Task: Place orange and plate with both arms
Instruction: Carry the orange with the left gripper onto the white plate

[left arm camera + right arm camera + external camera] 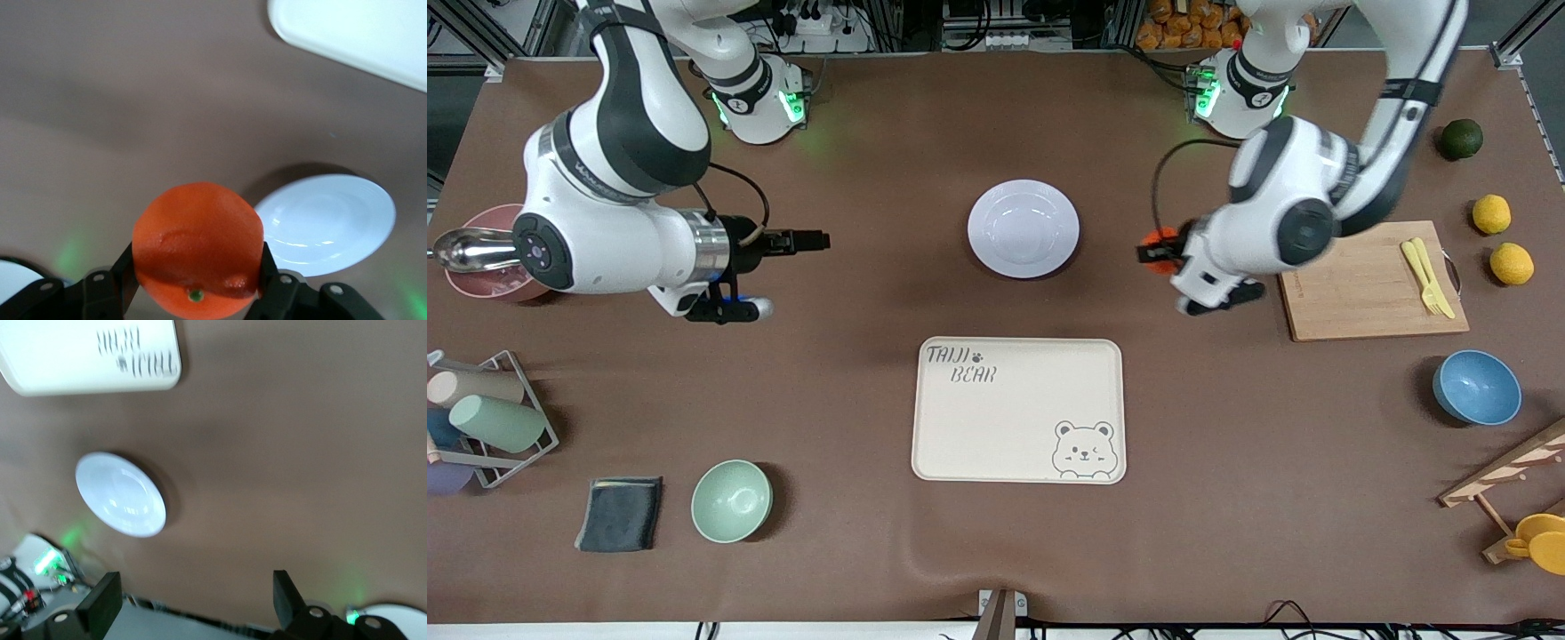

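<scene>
The orange is a small bright red-orange fruit held up in the air by my left gripper, which is shut on it from both sides. It hangs over bare table between the white plate and the wooden cutting board. The plate lies flat in the table's middle, with the cream bear-print tray nearer to the front camera than it. My right gripper stands open and holds nothing, over the table toward the right arm's end, pointing at the plate.
A wooden cutting board with yellow cutlery lies beside the left arm. Two yellow fruits and a dark green one sit toward the left arm's end, also a blue bowl. A green bowl, grey cloth, cup rack and pink bowl are at the right arm's end.
</scene>
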Action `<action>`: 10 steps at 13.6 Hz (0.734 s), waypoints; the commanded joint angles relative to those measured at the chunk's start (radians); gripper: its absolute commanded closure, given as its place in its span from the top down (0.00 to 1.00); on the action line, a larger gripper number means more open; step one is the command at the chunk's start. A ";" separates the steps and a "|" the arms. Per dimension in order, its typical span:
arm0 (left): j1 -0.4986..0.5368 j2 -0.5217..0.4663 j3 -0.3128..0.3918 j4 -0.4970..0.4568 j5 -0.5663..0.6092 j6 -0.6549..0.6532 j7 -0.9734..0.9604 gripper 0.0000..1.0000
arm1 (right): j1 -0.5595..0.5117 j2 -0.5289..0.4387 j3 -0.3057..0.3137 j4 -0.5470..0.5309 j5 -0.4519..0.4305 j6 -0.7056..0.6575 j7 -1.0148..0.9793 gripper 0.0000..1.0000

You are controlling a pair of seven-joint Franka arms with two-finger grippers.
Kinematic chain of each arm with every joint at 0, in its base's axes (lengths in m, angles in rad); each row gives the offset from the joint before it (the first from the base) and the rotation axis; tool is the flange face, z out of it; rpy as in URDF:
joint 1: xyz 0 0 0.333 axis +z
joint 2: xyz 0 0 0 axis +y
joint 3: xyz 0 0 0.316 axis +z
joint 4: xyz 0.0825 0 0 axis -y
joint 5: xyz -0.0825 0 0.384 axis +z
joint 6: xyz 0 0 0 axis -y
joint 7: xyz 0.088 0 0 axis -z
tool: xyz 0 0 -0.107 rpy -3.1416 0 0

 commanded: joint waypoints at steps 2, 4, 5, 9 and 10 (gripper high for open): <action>-0.188 0.046 -0.005 -0.020 -0.003 0.118 -0.267 0.24 | 0.000 0.085 0.000 0.008 0.078 0.122 -0.003 1.00; -0.280 0.073 -0.005 -0.057 -0.002 0.212 -0.395 0.25 | -0.008 0.104 0.000 -0.027 0.147 0.143 -0.008 1.00; -0.320 0.093 -0.003 -0.061 0.003 0.238 -0.441 0.25 | -0.015 0.104 0.000 -0.047 0.156 0.151 -0.008 1.00; -0.394 0.242 -0.002 -0.061 0.064 0.401 -0.622 0.25 | 0.003 0.090 0.003 -0.139 0.242 0.149 -0.041 1.00; -0.403 0.268 0.000 -0.058 0.113 0.415 -0.648 0.25 | 0.020 0.076 0.002 -0.179 0.309 0.152 -0.071 1.00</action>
